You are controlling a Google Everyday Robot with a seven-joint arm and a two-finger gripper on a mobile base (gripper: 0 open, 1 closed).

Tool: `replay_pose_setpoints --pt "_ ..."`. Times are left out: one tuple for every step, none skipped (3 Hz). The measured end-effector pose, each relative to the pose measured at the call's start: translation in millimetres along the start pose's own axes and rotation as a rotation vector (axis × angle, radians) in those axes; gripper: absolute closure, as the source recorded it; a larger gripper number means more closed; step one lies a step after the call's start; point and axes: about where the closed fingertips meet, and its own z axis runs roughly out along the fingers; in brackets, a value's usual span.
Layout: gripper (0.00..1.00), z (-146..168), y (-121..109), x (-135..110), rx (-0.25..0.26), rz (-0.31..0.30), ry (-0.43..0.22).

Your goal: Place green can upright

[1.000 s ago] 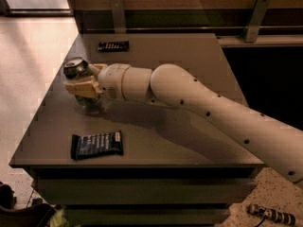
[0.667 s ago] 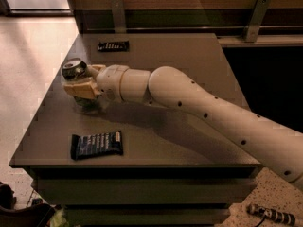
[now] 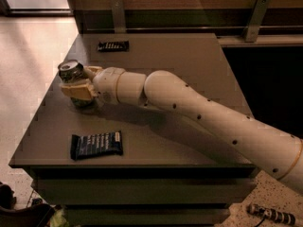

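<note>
The green can (image 3: 72, 72) stands nearly upright near the left edge of the grey table (image 3: 189, 65), its silver top with pull-tab facing up and its base at or just above the surface. My gripper (image 3: 78, 86) reaches in from the right on a thick white arm. Its yellowish fingers (image 3: 75, 91) are closed around the can's body, one in front and one behind. The middle part of the can is hidden by the fingers.
A dark-blue snack wrapper (image 3: 96, 144) lies flat near the table's front left edge. A second dark wrapper (image 3: 113, 46) lies at the back. The table's left edge is close to the can. A wooden wall with metal brackets runs behind.
The gripper and can have shifted slightly left; the can's top looks a little more level. The wrappers have not moved.
</note>
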Motion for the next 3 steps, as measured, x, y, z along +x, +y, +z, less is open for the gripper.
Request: replay_pose_setpoints --pt "1.00 -4.4 5.1 6.9 0.018 0.011 -0.002" --pt "0.87 -4.6 8.0 9.2 0.019 0.013 0.000" --pt "0.64 -3.3 9.3 8.6 0.015 0.012 -0.001"
